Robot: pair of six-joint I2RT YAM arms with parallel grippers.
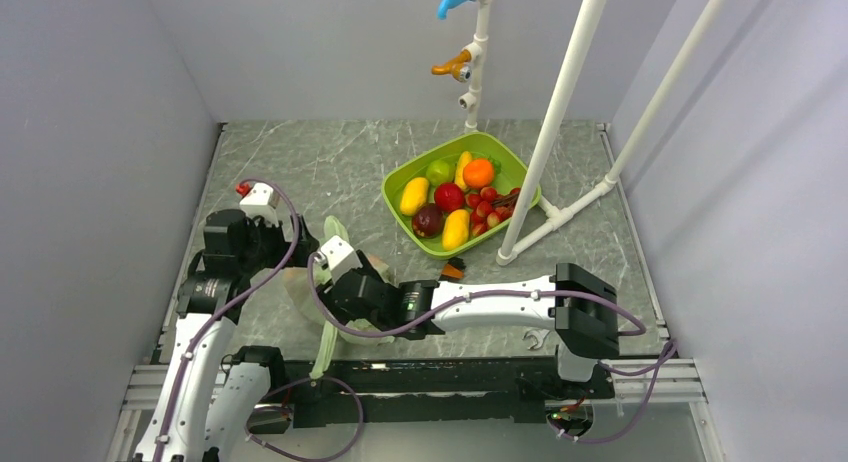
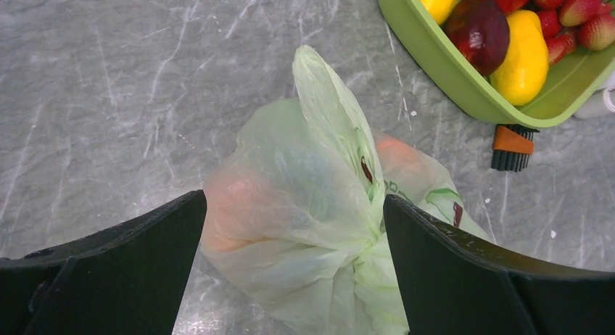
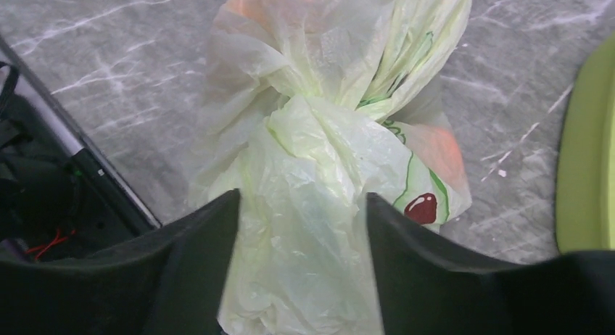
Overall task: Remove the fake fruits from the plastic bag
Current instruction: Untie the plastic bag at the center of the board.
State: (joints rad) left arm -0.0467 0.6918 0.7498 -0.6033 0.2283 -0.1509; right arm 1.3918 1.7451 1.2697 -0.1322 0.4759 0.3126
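Plastic bag [image 3: 312, 125], print unreadable: left claw [image 2: 294, 204] wide astride it; right claw [image 3: 301, 197] flanking, grip unclear.

Fake fruits [image 2: 236, 204]: only orange-pink smears through the plastic bag [image 2: 312, 197]; I can't make out kinds or count.
Bag base: cut off at the bottom of both wrist views; from above, my arms cover most of it.
Right claw [image 3: 301, 208]: pinching the film or merely flanking it, I cannot tell.
Green tray [image 2: 464, 81]: cropped in both wrist views.
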